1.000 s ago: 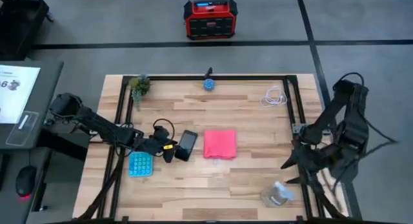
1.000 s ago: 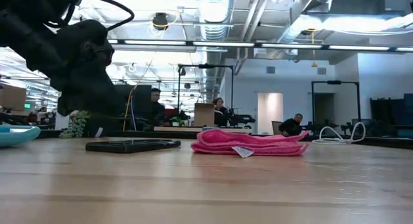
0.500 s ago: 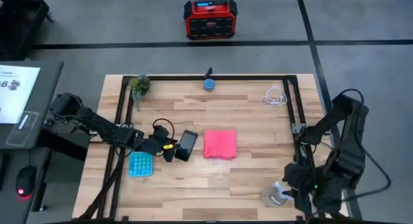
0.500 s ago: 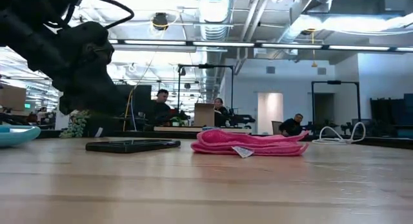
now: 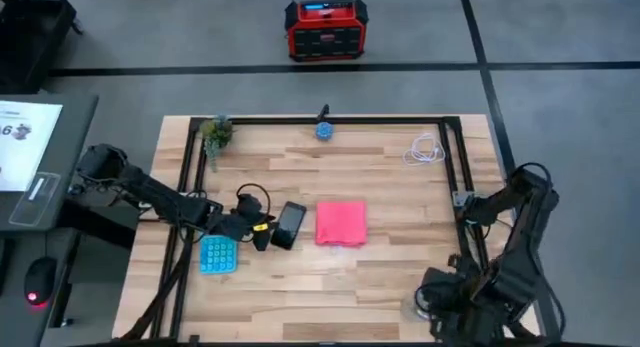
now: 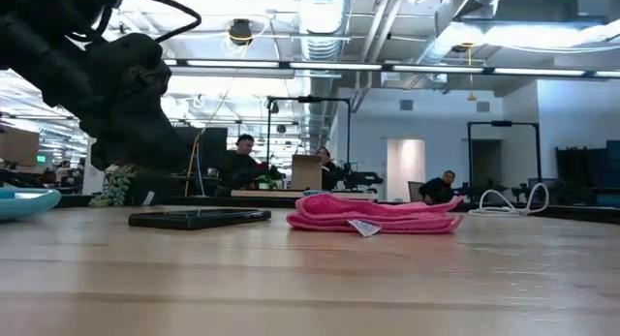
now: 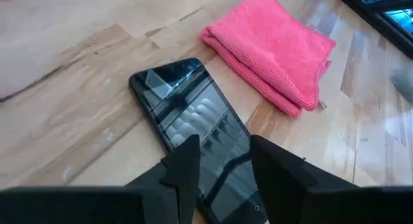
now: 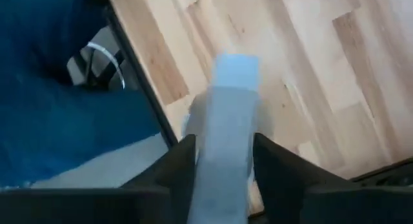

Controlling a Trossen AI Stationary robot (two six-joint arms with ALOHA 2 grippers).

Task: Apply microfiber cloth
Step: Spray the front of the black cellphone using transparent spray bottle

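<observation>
Open office behind the desk [image 5: 400, 277]: ceiling lights, ducts, seated people far off in the low view. On the floor past the desk's 12 o'clock edge, a red-and-black box [image 5: 326, 29].

Microfiber cloth [image 5: 341, 223] lies folded flat near desk centre, untouched; low view shows it as a stacked pink fold [image 6: 376, 214] with a small tag on the camera side.

Black phone [image 5: 290, 224] lies just beside the cloth at its 9 o'clock, apart from it. Light blue calculator [image 5: 217, 254] at the phone's 8 o'clock.

Left gripper [image 5: 262, 230] sits low at the phone's 9 o'clock end. Wrist view: fingers spread a narrow gap over the phone's near end [image 7: 193, 146], pinching nothing; whether they touch the glass is unclear.

Right gripper [image 5: 432, 305] at the desk's 5 o'clock corner, largely hidden under its own arm from above. Wrist view: fingers spread either side of a pale blue-grey object [image 8: 227, 130], blurred, identity unclear; contact cannot be judged.

Small plant [image 5: 216, 133], blue round item [image 5: 324, 130] and white cable [image 5: 427, 149] along the 12 o'clock edge.
</observation>
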